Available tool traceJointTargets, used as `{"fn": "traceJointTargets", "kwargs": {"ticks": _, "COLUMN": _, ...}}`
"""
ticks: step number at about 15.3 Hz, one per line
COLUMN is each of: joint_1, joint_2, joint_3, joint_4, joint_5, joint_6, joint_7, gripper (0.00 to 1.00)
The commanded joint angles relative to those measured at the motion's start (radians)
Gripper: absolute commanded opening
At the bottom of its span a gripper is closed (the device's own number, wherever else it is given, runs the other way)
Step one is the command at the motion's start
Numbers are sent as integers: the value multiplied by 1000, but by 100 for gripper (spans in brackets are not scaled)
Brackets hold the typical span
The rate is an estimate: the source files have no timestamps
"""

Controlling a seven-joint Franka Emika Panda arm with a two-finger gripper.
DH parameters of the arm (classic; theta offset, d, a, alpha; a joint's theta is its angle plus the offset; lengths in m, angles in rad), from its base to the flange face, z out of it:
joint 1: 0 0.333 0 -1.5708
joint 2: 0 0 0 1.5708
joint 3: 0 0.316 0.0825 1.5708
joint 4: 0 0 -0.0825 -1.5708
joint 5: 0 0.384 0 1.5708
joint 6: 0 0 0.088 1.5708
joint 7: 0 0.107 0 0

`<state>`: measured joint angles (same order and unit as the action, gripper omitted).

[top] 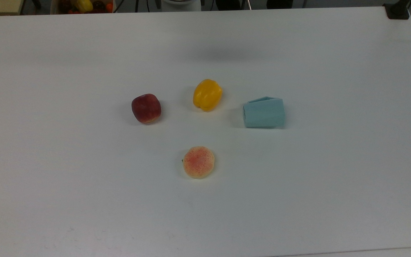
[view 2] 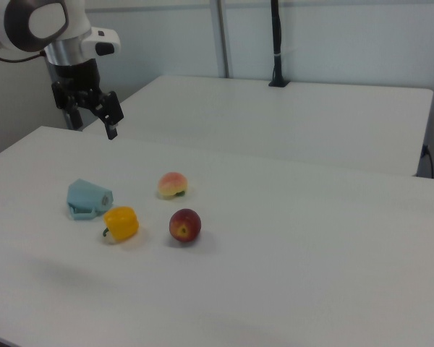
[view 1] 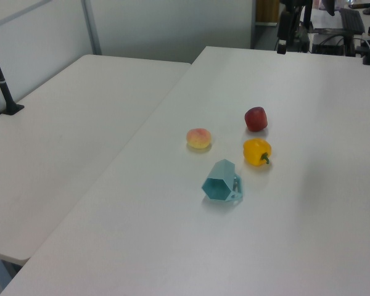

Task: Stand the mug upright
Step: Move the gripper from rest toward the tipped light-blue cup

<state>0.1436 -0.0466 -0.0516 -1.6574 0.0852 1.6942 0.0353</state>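
Right view shows our gripper (view 2: 94, 110) up in the air, high over the table (view 2: 296, 238), w/ nothing in it. We see its two black fingers (view 2: 111, 116) pointing down & spread wide apart, so the jaws stand fully open. It hangs above & behind the mug (view 2: 88, 199), well apart from it.

Mug is a pale blue cup w/ flat angled sides. It lies on its side on the white table, not upright. In the top view the mug (top: 264, 112) lies to the top view's right of the yellow pepper (top: 207, 94), near it but not touching. In the left view we look into the mug's (view 1: 222, 182) six-sided open mouth, which faces the camera.

Other stuff on the table: a dark red apple (top: 146, 108) at the top view's left of the pepper, & a peach (top: 198, 162) closer to the top view's bottom edge. All 4 things sit apart from each other.

A 2nd white table (view 2: 289, 116) stands behind ours in the right view.
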Motion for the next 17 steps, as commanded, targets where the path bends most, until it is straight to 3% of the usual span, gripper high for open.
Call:
{"fn": "traceJointTargets", "kwargs": {"ticks": 1, "joint_1": 42, "joint_2": 8, "joint_3": 44, "joint_4": -18, "joint_5": -90, "joint_6": 18, "joint_7": -9, "gripper": 100}}
{"fn": "traceJointTargets", "kwargs": {"ticks": 4, "joint_1": 63, "joint_2": 39, "joint_3": 105, "joint_4": 14, "joint_5": -136, "joint_6": 25, "joint_7": 6, "gripper": 100}}
{"fn": "traceJointTargets", "kwargs": {"ticks": 7, "joint_1": 103, "joint_2": 112, "joint_3": 150, "joint_4": 60, "joint_5": -228, "joint_6": 27, "joint_7": 136, "gripper": 100}}
{"fn": "traceJointTargets", "kwargs": {"ticks": 10, "joint_1": 157, "joint_2": 198, "joint_3": 205, "joint_4": 96, "joint_5": -316, "joint_6": 41, "joint_7": 315, "gripper": 100}}
{"fn": "traceJointTargets", "kwargs": {"ticks": 13, "joint_1": 218, "joint_2": 315, "joint_3": 251, "joint_4": 165, "joint_5": -459, "joint_6": 50, "joint_7": 570, "gripper": 100}}
{"fn": "traceJointTargets", "kwargs": {"ticks": 17, "joint_1": 310, "joint_2": 441, "joint_3": 262, "joint_4": 205, "joint_5": -613, "joint_6": 126, "joint_7": 799, "gripper": 100}}
